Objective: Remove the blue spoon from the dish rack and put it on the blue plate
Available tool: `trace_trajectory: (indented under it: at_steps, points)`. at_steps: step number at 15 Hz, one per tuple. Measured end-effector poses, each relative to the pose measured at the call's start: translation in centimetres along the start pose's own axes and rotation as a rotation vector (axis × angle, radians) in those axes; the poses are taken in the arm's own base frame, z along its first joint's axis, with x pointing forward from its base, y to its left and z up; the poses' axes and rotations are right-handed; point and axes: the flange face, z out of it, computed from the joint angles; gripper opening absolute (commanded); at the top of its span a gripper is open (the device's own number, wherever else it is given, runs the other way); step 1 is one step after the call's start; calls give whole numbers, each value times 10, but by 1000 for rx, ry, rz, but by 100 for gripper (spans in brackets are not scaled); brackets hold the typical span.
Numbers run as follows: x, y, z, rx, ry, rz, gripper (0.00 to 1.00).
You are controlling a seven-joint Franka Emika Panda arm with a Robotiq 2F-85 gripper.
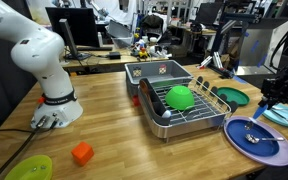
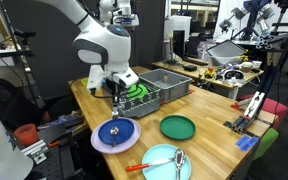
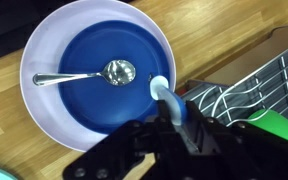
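The black claw (image 3: 172, 126) gripped the small blue plastic spoon (image 3: 162, 88), bowl pointing up-frame over the round periwinkle plate (image 3: 39, 95).

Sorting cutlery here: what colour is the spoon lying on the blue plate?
Shiny silver spoon; wrist view shows it best.

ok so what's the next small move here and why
Probably ease the pincer a little further over the blue plate, then lower and open: it grips the blue spoon, whose bowl hangs above the plate's rim, beside the metal spoon lying there.
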Motion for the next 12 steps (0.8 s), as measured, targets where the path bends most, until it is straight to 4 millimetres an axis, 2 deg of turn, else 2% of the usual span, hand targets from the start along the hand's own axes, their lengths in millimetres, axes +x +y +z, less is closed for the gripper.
trace_trajectory:
  at_steps: [3, 7, 12]
  points:
    - [15, 5, 10, -5, -42, -3, 6]
    - [32, 19, 12, 33, -80, -9, 6]
    - [41, 35, 15, 129, -171, -69, 6]
